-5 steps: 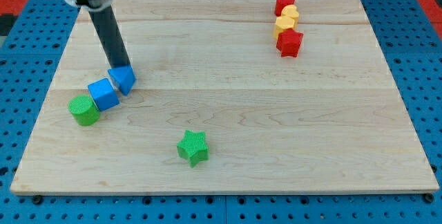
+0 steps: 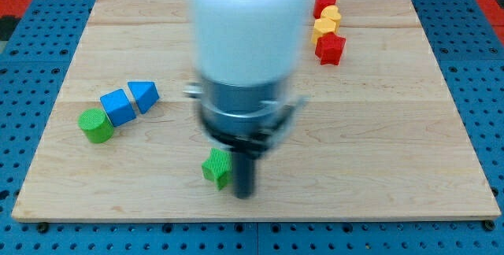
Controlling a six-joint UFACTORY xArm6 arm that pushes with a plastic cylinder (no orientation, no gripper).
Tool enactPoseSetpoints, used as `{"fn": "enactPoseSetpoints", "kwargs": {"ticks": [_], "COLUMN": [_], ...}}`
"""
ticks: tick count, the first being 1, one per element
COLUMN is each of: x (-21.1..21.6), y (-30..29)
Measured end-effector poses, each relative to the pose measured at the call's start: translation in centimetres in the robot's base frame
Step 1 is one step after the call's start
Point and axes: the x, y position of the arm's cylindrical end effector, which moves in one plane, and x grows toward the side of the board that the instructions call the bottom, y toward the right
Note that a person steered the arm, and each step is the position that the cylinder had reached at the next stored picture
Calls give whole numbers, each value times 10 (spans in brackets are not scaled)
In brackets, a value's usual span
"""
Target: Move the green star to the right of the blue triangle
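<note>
The green star [image 2: 215, 168] lies near the view's bottom, left of centre, partly hidden by my rod. My tip [image 2: 245, 194] is on the board just right of the star, touching or nearly touching its right side. The blue triangle [image 2: 144, 94] lies at the view's left, well up and left of the star. The arm's blurred body covers the middle of the board.
A blue cube [image 2: 118, 107] touches the triangle's lower left, and a green cylinder [image 2: 96, 125] sits below left of the cube. At the view's top right stand a red block [image 2: 324, 3], two yellow blocks [image 2: 325, 24] and a red star [image 2: 331, 49].
My rod has swung from beside the blue triangle down and right to the green star's right side. The triangle sits a touch further from the cube. The star has barely moved.
</note>
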Motion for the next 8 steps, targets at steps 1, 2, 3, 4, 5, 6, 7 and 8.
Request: {"fn": "enactPoseSetpoints", "kwargs": {"ticks": [1, 2, 3, 4, 5, 6, 7, 8], "x": [-44, -45, -27, -32, -40, -43, -44, -44], "y": [-70, -53, -21, 29, -8, -53, -75, -47]}}
